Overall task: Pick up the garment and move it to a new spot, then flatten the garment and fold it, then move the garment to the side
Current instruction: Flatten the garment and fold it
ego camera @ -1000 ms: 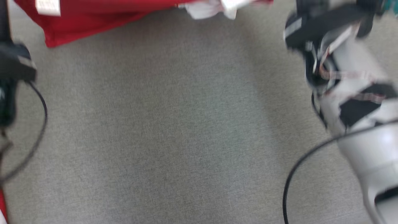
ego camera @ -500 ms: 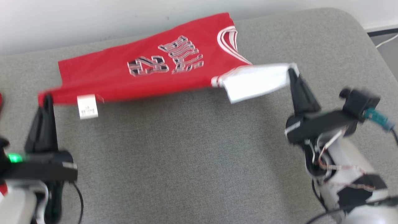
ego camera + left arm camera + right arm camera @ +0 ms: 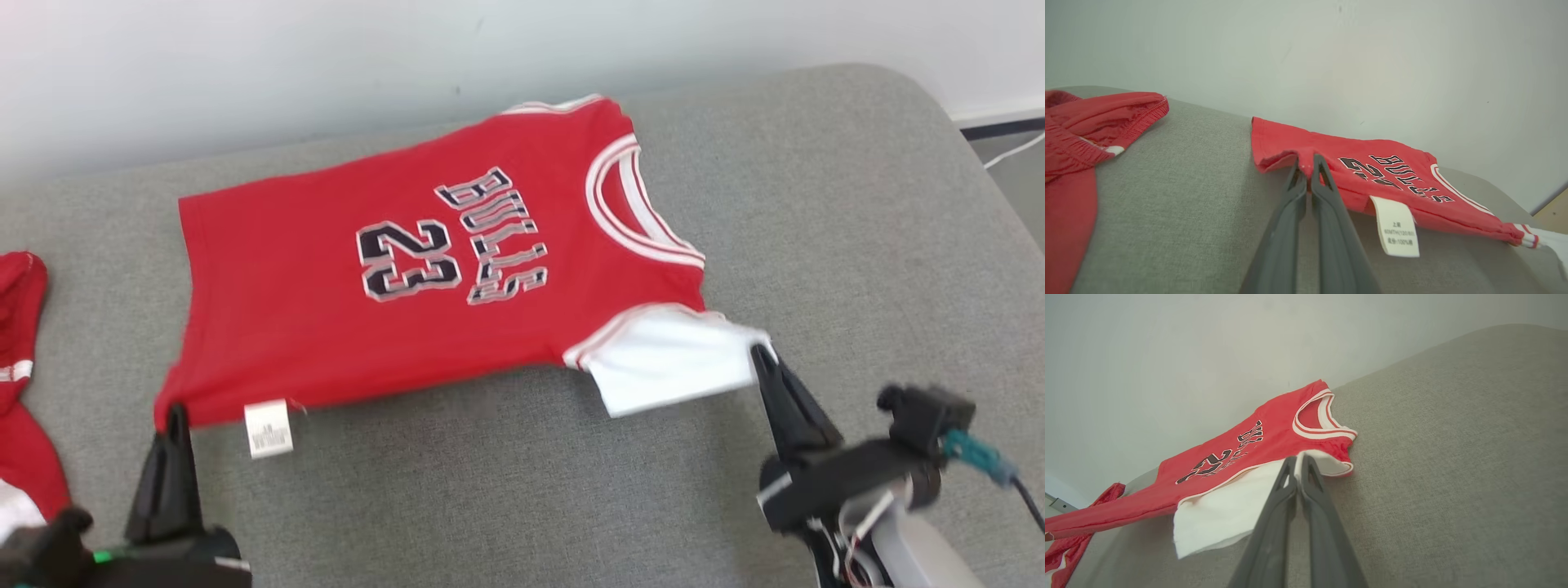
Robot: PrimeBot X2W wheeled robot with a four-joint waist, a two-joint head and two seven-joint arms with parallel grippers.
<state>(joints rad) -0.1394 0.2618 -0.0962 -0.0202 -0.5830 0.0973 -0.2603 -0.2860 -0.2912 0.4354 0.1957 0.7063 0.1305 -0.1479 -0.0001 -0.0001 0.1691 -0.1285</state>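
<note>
Clamping near-left hem corner of red jersey in left gripper, fingers fully closed; clamping white sleeve (near-right) in right gripper, likewise closed. Holding it stretched over grey cushion, far side.

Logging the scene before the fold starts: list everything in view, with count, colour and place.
jersey: 1, red with the number 23, spread on the cushion near the wall
sleeve: 1, white, at the jersey's near right corner
label: 1, white, at the jersey's near hem, beside the left gripper
other garment: 1, red with white trim, at the cushion's left end, apart from the jersey
cushion: 1, grey, under both garments
wall: 1, white, behind the cushion
left gripper: 1, dark, shut on the jersey's near left hem corner
right gripper: 1, dark, shut on the sleeve
</note>
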